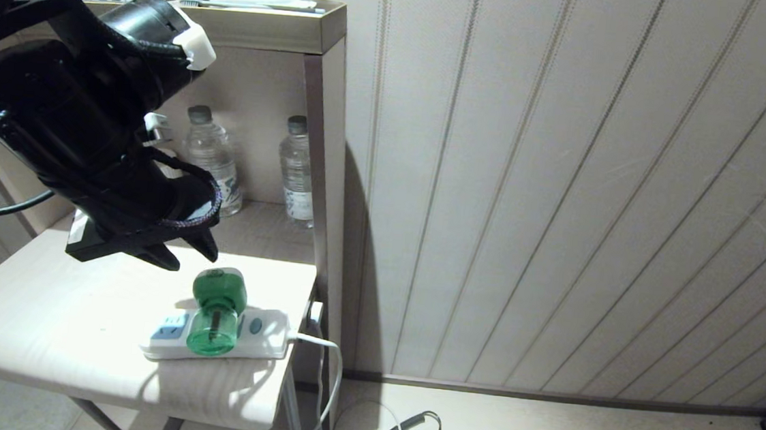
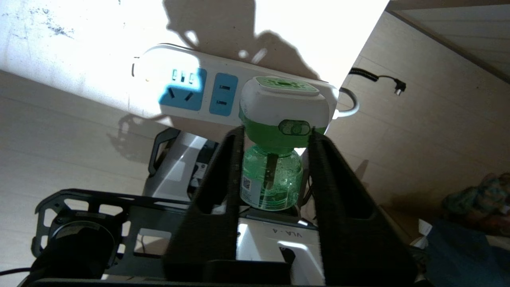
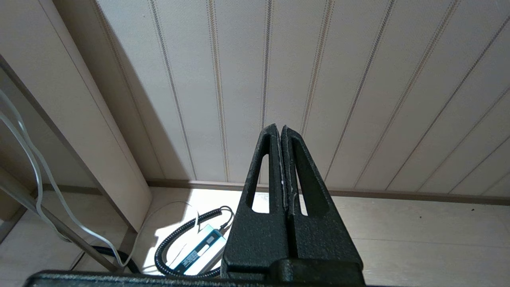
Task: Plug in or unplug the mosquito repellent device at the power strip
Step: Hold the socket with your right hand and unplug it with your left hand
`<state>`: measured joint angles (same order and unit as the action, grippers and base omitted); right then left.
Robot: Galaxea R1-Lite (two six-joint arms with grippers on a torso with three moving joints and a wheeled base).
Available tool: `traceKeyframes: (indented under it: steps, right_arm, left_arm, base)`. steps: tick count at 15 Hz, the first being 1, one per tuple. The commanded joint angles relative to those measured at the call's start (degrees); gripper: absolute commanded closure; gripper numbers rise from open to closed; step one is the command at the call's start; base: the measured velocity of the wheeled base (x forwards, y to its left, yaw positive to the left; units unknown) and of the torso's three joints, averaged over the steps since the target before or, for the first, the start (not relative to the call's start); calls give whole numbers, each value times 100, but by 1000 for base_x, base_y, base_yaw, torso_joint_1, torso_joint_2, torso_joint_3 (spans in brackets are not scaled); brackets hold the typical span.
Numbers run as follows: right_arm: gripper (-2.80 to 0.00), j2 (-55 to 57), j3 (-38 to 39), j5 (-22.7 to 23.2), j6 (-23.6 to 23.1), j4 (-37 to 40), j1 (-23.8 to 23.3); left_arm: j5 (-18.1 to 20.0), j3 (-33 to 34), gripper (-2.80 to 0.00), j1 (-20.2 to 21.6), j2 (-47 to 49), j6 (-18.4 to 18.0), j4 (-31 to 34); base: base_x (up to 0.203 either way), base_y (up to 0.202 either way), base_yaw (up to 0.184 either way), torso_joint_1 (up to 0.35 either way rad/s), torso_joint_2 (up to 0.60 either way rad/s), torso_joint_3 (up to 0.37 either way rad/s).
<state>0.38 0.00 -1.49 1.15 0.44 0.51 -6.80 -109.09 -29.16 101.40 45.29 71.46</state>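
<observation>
Fingers of left gripper (image 2: 277, 137) parted above mosquito repellent device (image 2: 279, 131) seated in power strip (image 2: 187, 89) on table (image 1: 73, 327): centre on head, close squarely, pull straight out; right gripper (image 3: 282, 131) shut, idle.

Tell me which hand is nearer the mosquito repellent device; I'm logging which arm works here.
Left. The left hand is open above the mosquito repellent device, which sits plugged into the power strip. The right hand is shut, facing the wall away from it.

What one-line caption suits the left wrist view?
Open left end effector hovers above the green mosquito repellent device plugged into the white power strip.
</observation>
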Motion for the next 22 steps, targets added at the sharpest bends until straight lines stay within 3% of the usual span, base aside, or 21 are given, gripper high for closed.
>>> traceKeyframes:
  steps: [1, 22]
  right_arm:
    - [0, -3, 0, -1, 0, 0, 2]
    - [0, -3, 0, -1, 1, 0, 2]
  left_arm:
    - [-5, 2, -280, -26, -15, 24, 47]
    - [74, 55, -280, -151, 985, 42, -89]
  base:
    - [0, 0, 0, 0, 0, 0]
    - [0, 0, 0, 0, 0, 0]
